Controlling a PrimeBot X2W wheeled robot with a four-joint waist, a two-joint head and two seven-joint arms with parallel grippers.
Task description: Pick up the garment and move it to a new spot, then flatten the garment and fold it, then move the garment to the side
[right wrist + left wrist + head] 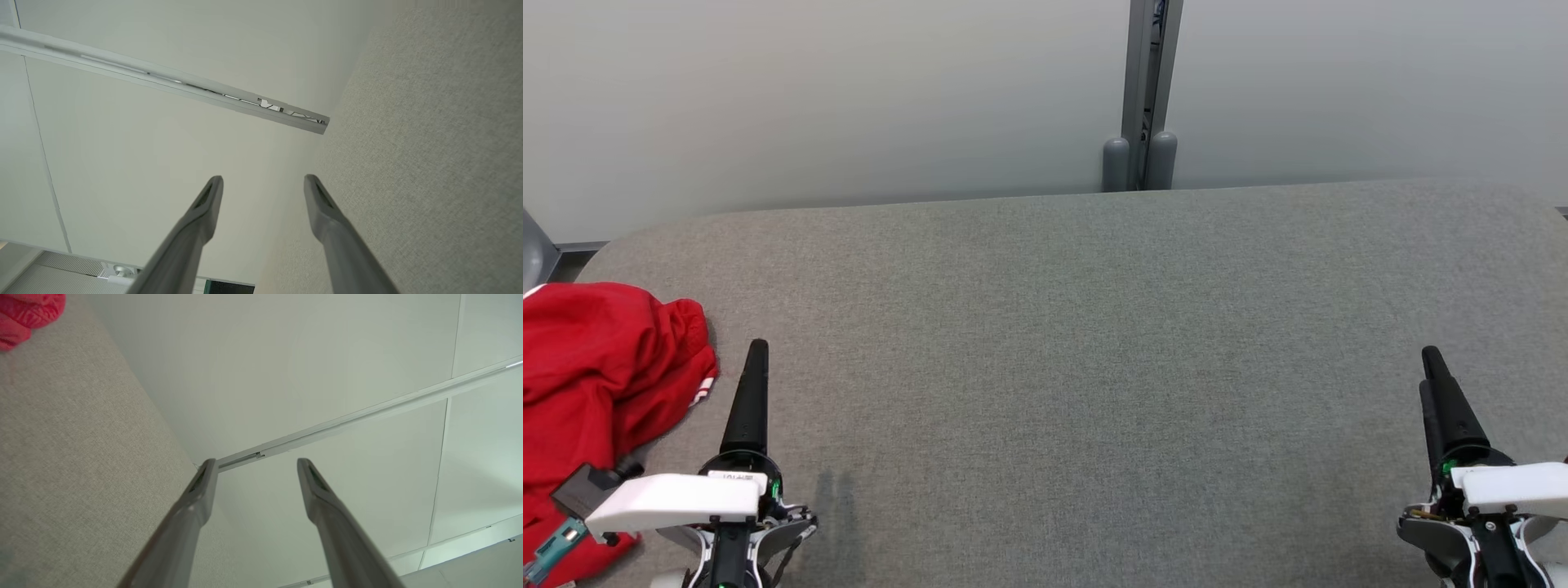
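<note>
Currently the red garment [596, 367] lies crumpled at the far left of the grey fabric-covered counter [1094, 367], bunched in loose folds and running off the left edge of the head view, with a bit of white trim showing at its near edge. The left gripper [756, 351] sits just beside it on the garment's right, not touching the cloth; in the left wrist view its two fingers [196, 498] stand spread apart with nothing between them. The right gripper [1429, 363] hovers well apart from the garment, at the counter's opposite side, and its fingers [204, 208] are likewise parted and empty. Behind the counter's far edge rises a pale wall [849, 98] split by a grey upright post [1143, 82].
</note>
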